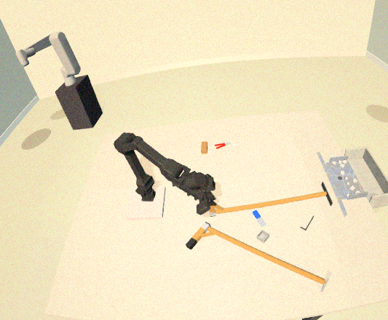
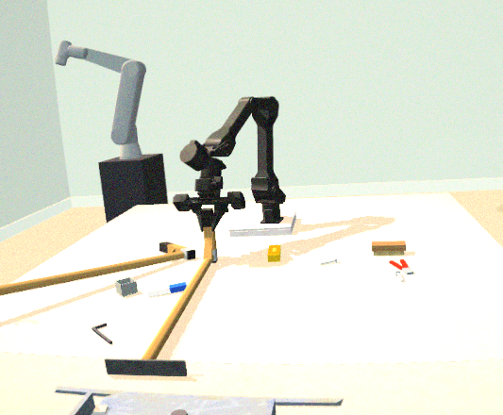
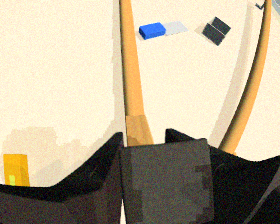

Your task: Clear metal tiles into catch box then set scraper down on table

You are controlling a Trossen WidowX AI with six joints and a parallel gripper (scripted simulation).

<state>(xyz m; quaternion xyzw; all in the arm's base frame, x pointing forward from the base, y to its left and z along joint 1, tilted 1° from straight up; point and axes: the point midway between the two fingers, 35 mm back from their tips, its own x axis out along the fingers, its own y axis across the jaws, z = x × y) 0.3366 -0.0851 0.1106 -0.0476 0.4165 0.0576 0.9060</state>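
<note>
My gripper (image 1: 208,208) (image 2: 209,228) (image 3: 144,136) is shut on the upright grip of a long-handled scraper (image 1: 275,201) (image 2: 177,308) (image 3: 133,75). The grip's black end shows between the fingers in the wrist view. The shaft runs toward the bench plate (image 1: 333,178) (image 2: 305,402), and its wide black blade (image 1: 327,193) (image 2: 145,367) is just short of the plate's near edge. I cannot tell whether the blade touches the table. Several small pale tiles (image 1: 352,188) lie scattered on the plate. The grey catch box (image 1: 382,199) stands at the far end.
A second long-handled tool (image 1: 268,257) (image 2: 78,274) (image 3: 251,85) with a pale blade lies beside the held one. Between them lie a blue-and-white item (image 1: 256,214) (image 2: 177,288), a small grey box (image 1: 263,236) (image 2: 126,287) and a hex key (image 1: 306,228). A yellow block (image 2: 274,254) (image 3: 16,170) sits near the gripper.
</note>
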